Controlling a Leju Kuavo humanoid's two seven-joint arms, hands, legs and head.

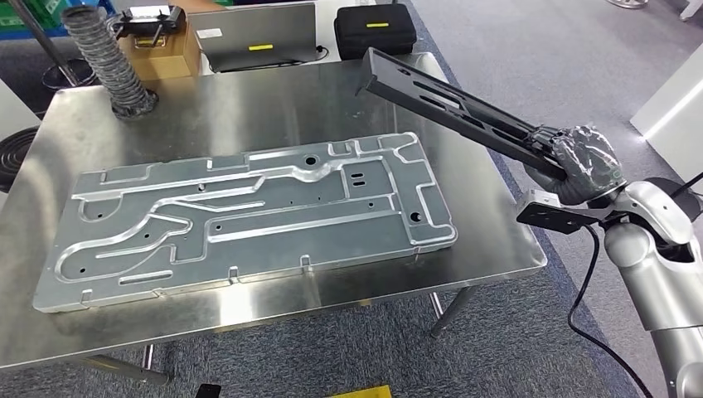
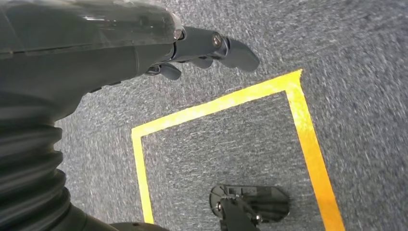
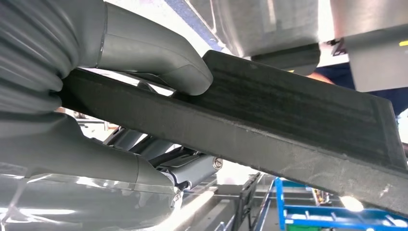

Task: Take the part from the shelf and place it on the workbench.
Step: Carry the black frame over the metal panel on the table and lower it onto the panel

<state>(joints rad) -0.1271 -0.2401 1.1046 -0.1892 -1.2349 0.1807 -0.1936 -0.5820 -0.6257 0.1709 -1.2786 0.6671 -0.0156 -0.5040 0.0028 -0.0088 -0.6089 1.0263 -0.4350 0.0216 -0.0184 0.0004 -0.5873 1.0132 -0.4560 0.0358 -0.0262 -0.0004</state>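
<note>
Black and long, the part (image 1: 452,108) is gripped at one end by the right hand (image 1: 580,162), its far end raised and slanting over the back right corner of the steel workbench (image 1: 273,108). In the right wrist view the thumb (image 3: 159,57) presses across the part's flat face. A large machined metal plate (image 1: 249,215) lies flat on the workbench, apart from the part. The left hand (image 2: 192,48) hangs over grey carpet (image 2: 356,43) marked with yellow tape (image 2: 308,130), holding nothing, fingers (image 2: 235,53) loosely extended. A ribbed hose (image 1: 104,58) stands at the workbench's back left corner.
</note>
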